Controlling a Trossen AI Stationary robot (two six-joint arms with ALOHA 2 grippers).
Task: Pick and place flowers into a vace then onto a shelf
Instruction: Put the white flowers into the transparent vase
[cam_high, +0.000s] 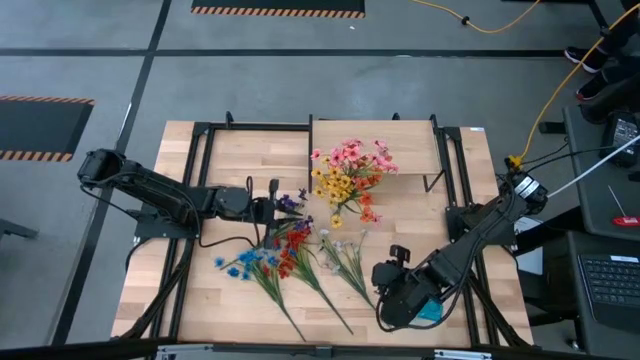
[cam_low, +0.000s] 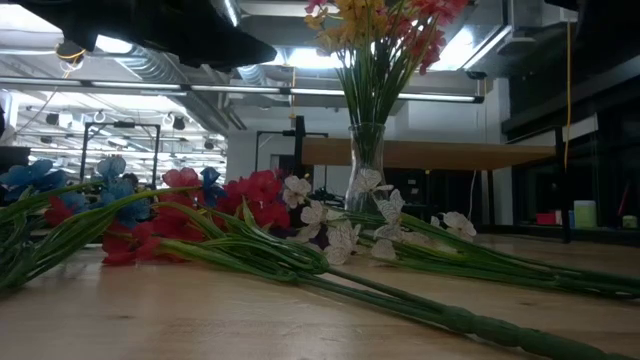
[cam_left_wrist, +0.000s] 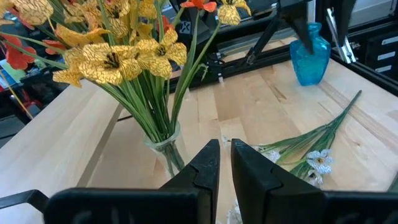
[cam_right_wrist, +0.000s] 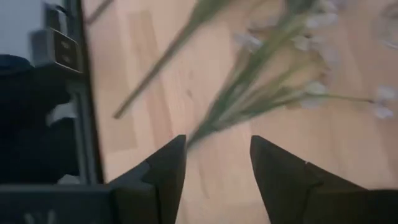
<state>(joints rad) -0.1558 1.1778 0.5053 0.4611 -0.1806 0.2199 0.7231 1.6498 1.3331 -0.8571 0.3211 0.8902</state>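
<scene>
Flowers (cam_high: 285, 262) are spread loose on the counter (cam_high: 240, 150) for picking; some are already stood in the vase (cam_low: 366, 160). Right gripper (cam_right_wrist: 214, 163) is held apart over white stems; left gripper (cam_left_wrist: 225, 163) is held together, empty.

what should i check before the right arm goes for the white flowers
1. Right gripper open: ok, jaws stand apart and empty.
2. White flowers free to grasp: ok, they lie flat on the table, stem tips just ahead of the gripper.
3. Left gripper out of the way: ok, shut, near the vase.
4. Vase upright: ok, already holding yellow and pink flowers.
5. Room in the vase for more stems: cannot tell.
</scene>
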